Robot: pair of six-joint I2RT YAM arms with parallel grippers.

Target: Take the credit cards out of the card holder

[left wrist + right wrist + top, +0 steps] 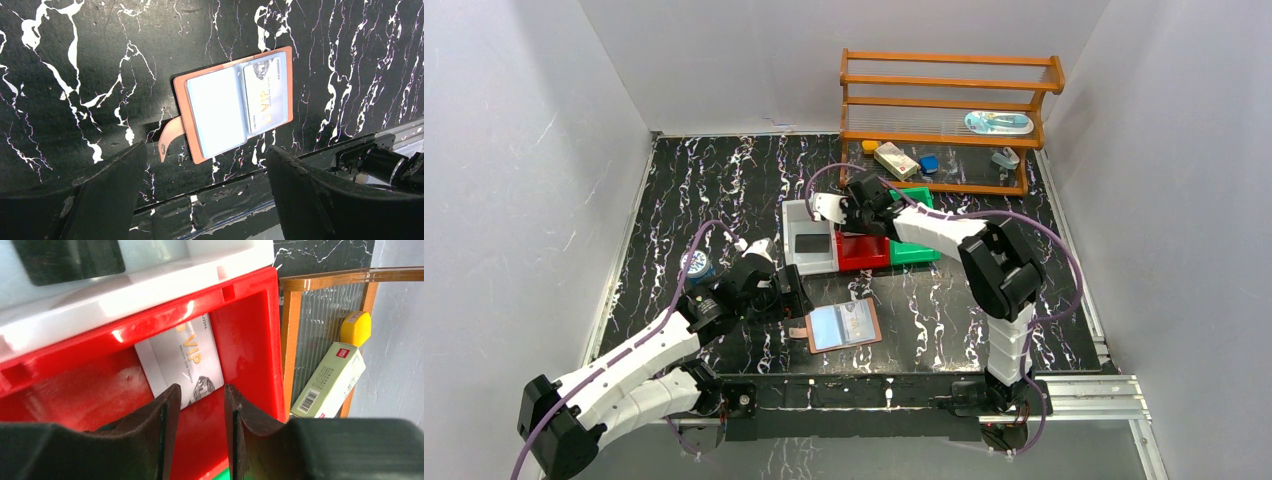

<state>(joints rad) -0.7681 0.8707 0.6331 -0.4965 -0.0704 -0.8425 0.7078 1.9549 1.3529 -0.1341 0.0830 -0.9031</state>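
Note:
The card holder (844, 326) lies open on the black marble table near the front edge, tan-brown with a pale blue lining (216, 112) and its strap tab to the left. One pale credit card (265, 92) printed "VIP" sits in its right pocket. My left gripper (789, 297) hovers just left of the holder, its jaws wide open and empty (206, 152). My right gripper (856, 228) is over the red bin (864, 250), open with nothing between its fingers (202, 390). Another VIP credit card (182, 360) lies loose on the floor of the red bin (250, 340).
A white bin (809, 243) holding a dark card (70, 257) stands left of the red bin, and a green bin (914, 252) stands right of it. At the back right is a wooden rack (944, 120) with small items. A round blue object (696, 264) lies left.

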